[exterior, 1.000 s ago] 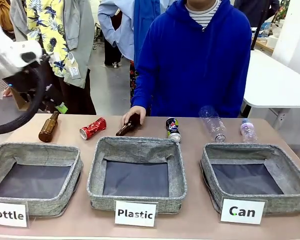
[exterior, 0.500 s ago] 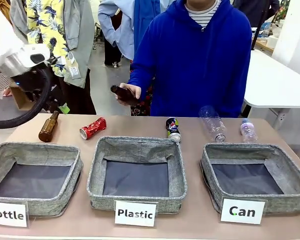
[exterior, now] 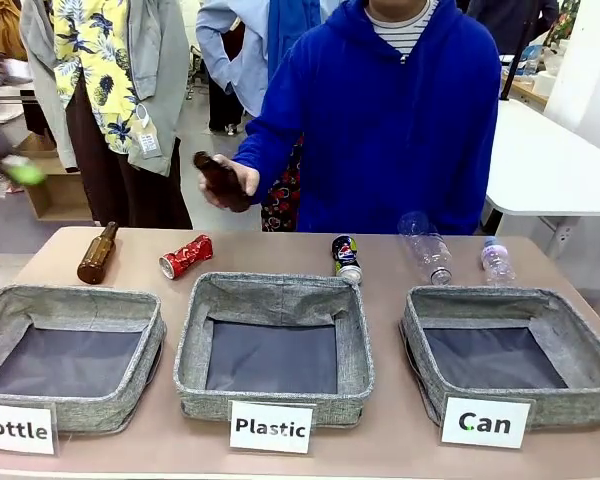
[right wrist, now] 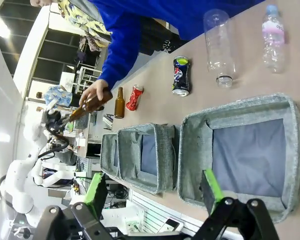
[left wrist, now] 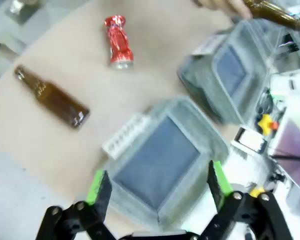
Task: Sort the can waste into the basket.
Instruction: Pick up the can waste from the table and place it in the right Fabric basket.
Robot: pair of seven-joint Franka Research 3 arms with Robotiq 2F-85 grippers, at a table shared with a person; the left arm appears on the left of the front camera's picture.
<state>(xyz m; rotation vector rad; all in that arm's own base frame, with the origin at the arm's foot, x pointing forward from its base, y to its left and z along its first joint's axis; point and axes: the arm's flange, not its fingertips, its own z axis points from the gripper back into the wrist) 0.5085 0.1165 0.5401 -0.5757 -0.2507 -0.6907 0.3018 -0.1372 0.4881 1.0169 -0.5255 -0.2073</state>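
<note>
A crushed red can (exterior: 185, 256) lies left of the table's centre, also seen in the left wrist view (left wrist: 117, 42). The dark blue-black can (exterior: 346, 258) lies behind the middle basket and appears in the right wrist view too (right wrist: 180, 75). The grey "Can" basket (exterior: 480, 297) stands at the right front with nothing in it. My left gripper (left wrist: 157, 175) hangs open high over the "Bottle" basket (left wrist: 210, 145); one blurred green pad (exterior: 22, 172) shows at the far left. My right gripper (right wrist: 152, 182) is open off to the side of the "Can" basket (right wrist: 230, 111), far from both cans.
The person's hand (exterior: 242, 180) holds a brown bottle (exterior: 220, 182) in the air over the far edge. Another brown bottle (exterior: 97, 255) lies at the far left. Two clear plastic bottles (exterior: 427, 250) (exterior: 496, 262) lie at the far right. The "Plastic" basket (exterior: 270, 290) stands in the middle.
The person lifted a brown bottle off the table and raised it up and to the left. My left arm swung away to the left edge of the front view.
</note>
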